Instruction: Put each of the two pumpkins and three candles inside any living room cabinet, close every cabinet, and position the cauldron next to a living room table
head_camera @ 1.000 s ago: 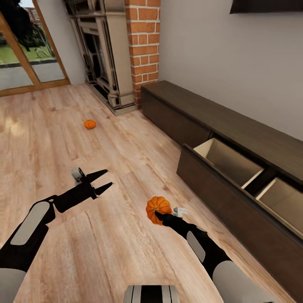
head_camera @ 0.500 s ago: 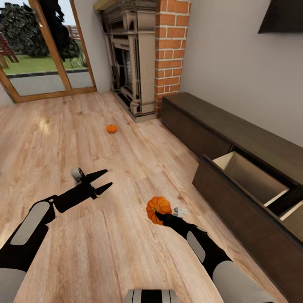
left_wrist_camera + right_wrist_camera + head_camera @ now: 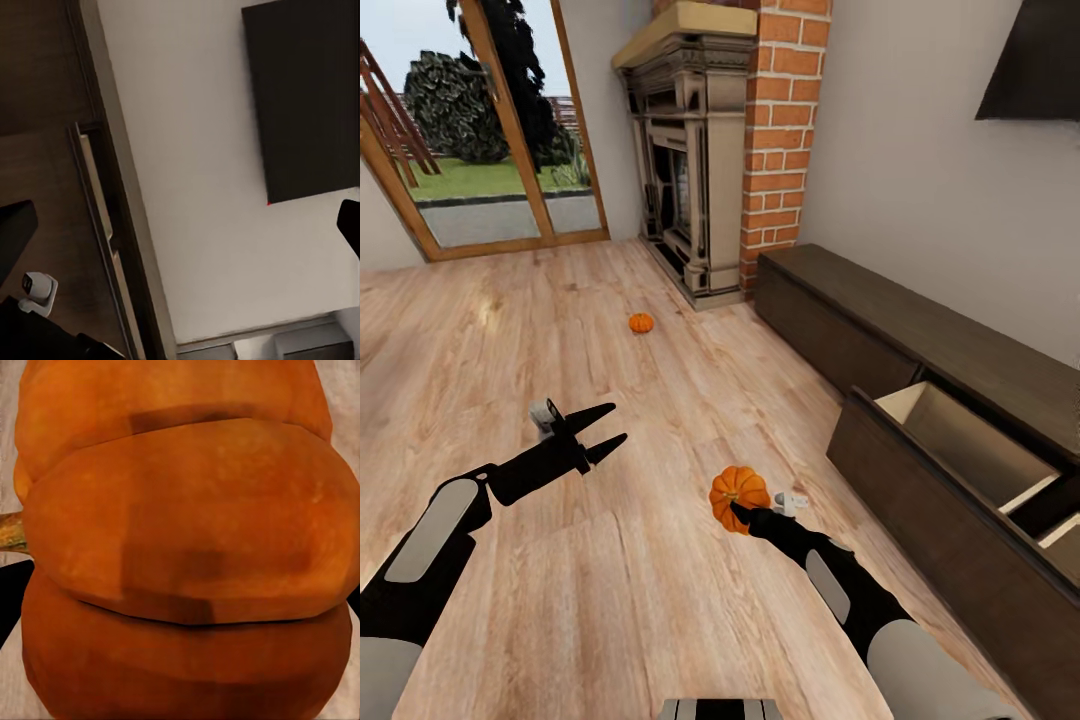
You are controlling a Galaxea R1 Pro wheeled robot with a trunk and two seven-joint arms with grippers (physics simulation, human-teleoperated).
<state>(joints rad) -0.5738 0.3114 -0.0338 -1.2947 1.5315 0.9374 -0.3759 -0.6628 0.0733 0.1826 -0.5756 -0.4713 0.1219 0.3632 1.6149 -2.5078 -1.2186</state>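
Observation:
My right gripper (image 3: 737, 508) is shut on an orange ribbed pumpkin (image 3: 737, 486), held above the wooden floor; up close the same pumpkin (image 3: 187, 547) shows its ribs and stem. A second small pumpkin (image 3: 641, 323) lies on the floor farther off, in front of the fireplace. The long dark-brown cabinet (image 3: 920, 340) runs along the right wall with one drawer (image 3: 970, 445) pulled out, its tan inside bare. My left gripper (image 3: 612, 426) hangs open over the floor, holding nothing. The left wrist view looks at the cabinet's pulled-out drawer (image 3: 101, 225) and the wall.
A stone fireplace (image 3: 685, 170) with a brick column (image 3: 785, 140) stands at the far wall. Glass patio doors (image 3: 480, 150) are at the far left. A dark TV (image 3: 1035, 65) hangs above the cabinet. Open wooden floor (image 3: 510, 330) spreads ahead.
The head view has swung and moved, so the fireplace, far pumpkin and cabinet shifted right and lower in view. Both arms keep their pose; the right gripper still holds the pumpkin.

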